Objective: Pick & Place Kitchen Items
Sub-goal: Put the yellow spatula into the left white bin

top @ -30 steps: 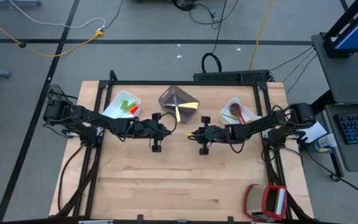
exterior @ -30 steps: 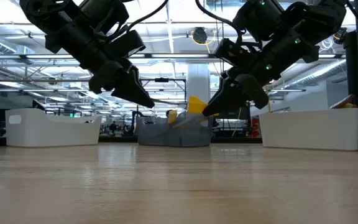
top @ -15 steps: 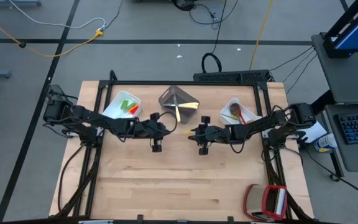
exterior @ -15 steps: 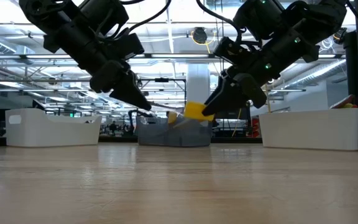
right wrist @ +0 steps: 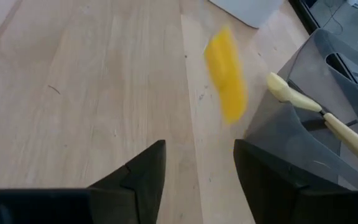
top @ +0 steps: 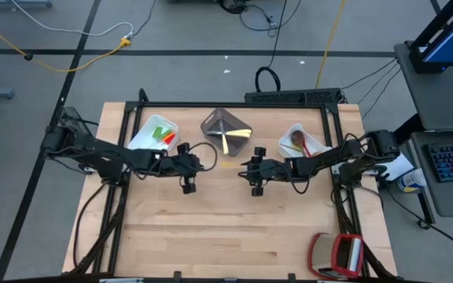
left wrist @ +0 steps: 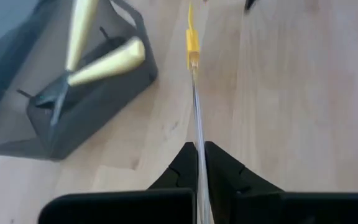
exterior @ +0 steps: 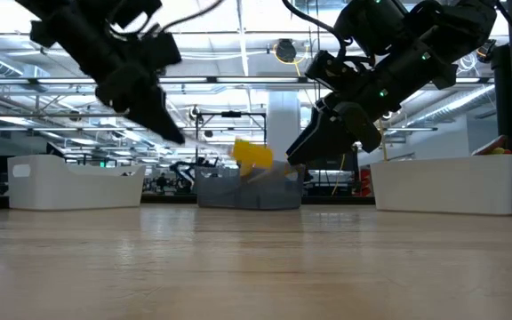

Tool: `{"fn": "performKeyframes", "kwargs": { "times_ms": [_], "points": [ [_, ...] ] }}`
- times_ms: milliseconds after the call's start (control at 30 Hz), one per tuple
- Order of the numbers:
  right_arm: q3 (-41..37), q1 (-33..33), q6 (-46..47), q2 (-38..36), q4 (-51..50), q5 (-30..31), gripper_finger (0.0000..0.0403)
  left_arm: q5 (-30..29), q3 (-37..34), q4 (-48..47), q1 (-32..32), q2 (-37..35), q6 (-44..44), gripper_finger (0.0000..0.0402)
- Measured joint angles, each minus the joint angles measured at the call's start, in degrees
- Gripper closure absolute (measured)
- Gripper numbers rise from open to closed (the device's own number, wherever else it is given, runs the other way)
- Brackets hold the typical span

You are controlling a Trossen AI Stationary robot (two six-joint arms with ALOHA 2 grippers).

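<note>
A slim utensil with a clear handle (left wrist: 197, 118) and a yellow head (exterior: 252, 155) hangs in the air over the table's middle, in front of the grey bin (top: 225, 131). My left gripper (exterior: 174, 135) is shut on its handle; in the high view that gripper (top: 201, 163) sits left of centre. My right gripper (right wrist: 197, 171) stands open just right of the yellow head (right wrist: 225, 74), which is clear of its fingers. In the low view the right gripper (exterior: 302, 153) shows beside the head. My left gripper pinches the clear handle's near end (left wrist: 199, 163) between its two shut fingers. The fingers come from the table's left, slanting down, and lie along the handle. The utensil sticks straight out ahead of them, lifted clear of the table, yellow head at the far end.
The grey bin (left wrist: 73, 99) holds pale-handled knives (right wrist: 300, 99). A white bin (top: 154, 134) at the back left holds green, red and orange items. Another white bin (top: 299, 141) at the back right holds a brown spoon. A red-and-silver object (top: 336, 253) lies at the near right.
My right gripper has opened and let go of the yellow head, staying where it was. My left gripper has drawn back toward the table's left edge and a little up, rolling somewhat, and has carried the utensil away from the right gripper's fingers.
</note>
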Motion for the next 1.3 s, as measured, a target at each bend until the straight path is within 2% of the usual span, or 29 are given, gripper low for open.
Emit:
{"fn": "performKeyframes", "kwargs": {
  "times_ms": [167, 433, 700, 1000, 1133, 1300],
  "points": [
    [0.0, 0.0, 0.8, 0.0, 1.0, 0.0, 0.0220, -2.0, 0.1, -8.0, -0.4, -6.9, -4.9, 0.0394],
    [0.0, -0.1, 1.9, 0.0, 1.2, 0.1, 0.0226, -16.6, 0.1, -23.7, -0.4, -16.6, -15.2, 0.0392],
    [0.0, -0.1, 1.9, 0.0, 1.4, 0.1, 0.0225, -25.6, 0.1, -38.8, -0.3, -22.8, -25.6, 0.0390],
    [0.0, -0.1, 1.9, 0.0, 1.8, 0.1, 0.0229, -25.6, 0.0, -56.3, 1.9, -24.0, -42.8, 0.0386],
    [0.0, -0.1, 1.9, 0.0, 1.8, 0.1, 0.0231, -23.4, -0.1, -59.4, 3.0, -24.0, -47.4, 0.0396],
    [0.0, -0.1, 1.9, 0.0, 1.8, 0.1, 0.0231, -17.7, -2.5, -59.2, 4.7, -24.0, -49.8, 0.0383]
  ]
}}
